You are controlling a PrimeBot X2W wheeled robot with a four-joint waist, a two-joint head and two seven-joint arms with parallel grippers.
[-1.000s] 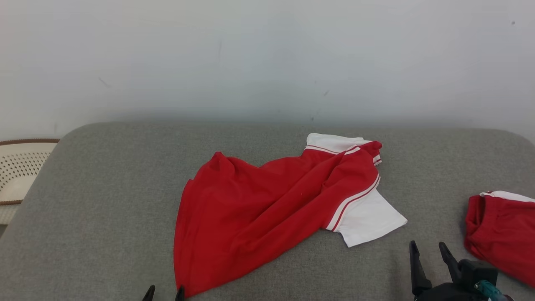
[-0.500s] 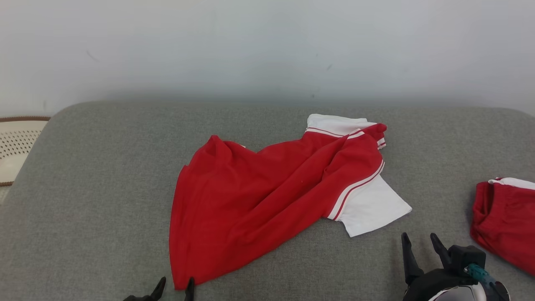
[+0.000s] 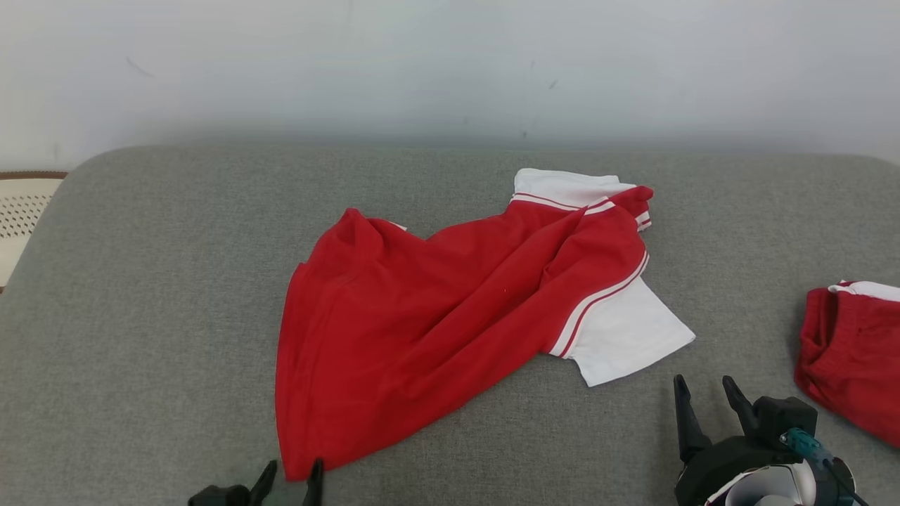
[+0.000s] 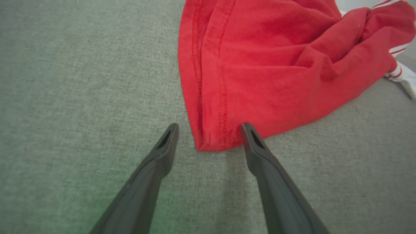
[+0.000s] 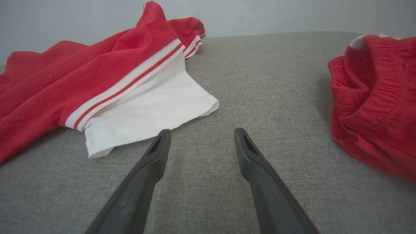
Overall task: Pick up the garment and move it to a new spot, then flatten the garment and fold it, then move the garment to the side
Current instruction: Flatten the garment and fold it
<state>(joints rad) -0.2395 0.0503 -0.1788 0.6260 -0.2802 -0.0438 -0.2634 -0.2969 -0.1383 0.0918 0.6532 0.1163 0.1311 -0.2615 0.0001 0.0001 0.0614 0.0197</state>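
Only the head camera has tipped; the garment (image 3: 422,316) lies unmoved on the grey cushion (image 3: 140,316). A shallow pinch at its near hem corner could catch one layer and slip (the hem looks doubled there); farther right, the second red garment (image 3: 851,351) might snag. Left gripper (image 3: 294,466) straddles that corner, jaws wide, empty; right gripper (image 3: 703,381), equally wide, holds nothing.
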